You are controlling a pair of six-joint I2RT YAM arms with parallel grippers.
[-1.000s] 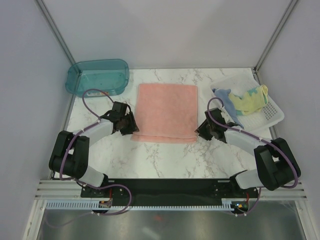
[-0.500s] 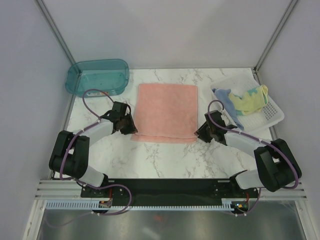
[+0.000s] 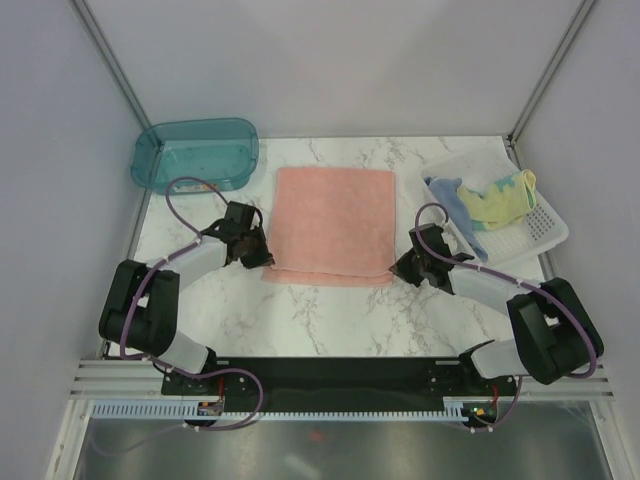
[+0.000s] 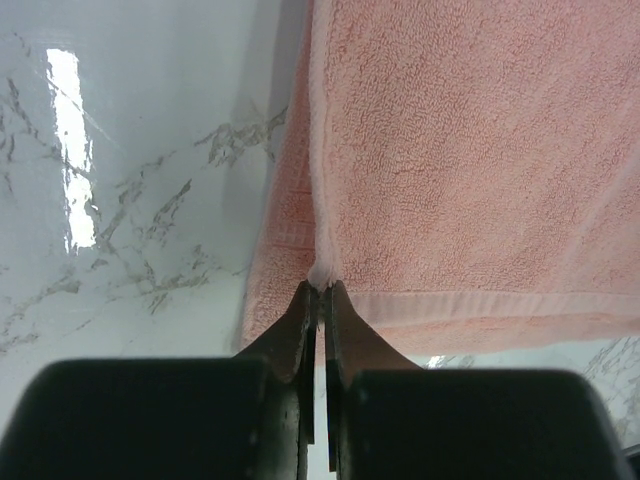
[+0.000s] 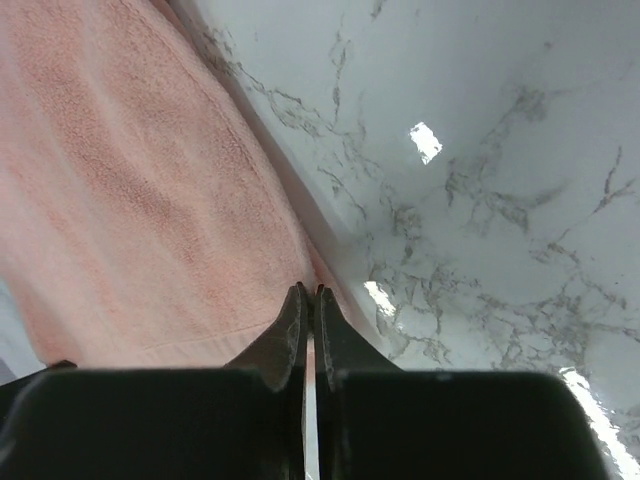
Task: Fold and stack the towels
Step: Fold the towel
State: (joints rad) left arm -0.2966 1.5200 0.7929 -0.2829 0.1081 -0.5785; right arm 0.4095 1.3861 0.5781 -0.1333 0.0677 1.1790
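Observation:
A salmon-pink towel (image 3: 335,222) lies folded flat on the marble table, seen close up in the left wrist view (image 4: 470,160) and the right wrist view (image 5: 140,200). My left gripper (image 3: 266,259) is shut on the towel's near left corner, a pinch of cloth bunched at its tips (image 4: 322,286). At the near right corner my right gripper (image 3: 396,266) is shut on the towel's edge (image 5: 309,290). A light blue towel (image 3: 455,200) and a pale yellow towel (image 3: 497,201) lie crumpled in the white basket (image 3: 545,232).
A teal plastic bin (image 3: 195,153) stands at the back left of the table. The white basket sits against the right wall. Grey walls and metal posts close in the table on three sides.
Both grippers have closed onto the near corners of the pink towel. The right gripper has slid slightly left and inward to the towel's edge.

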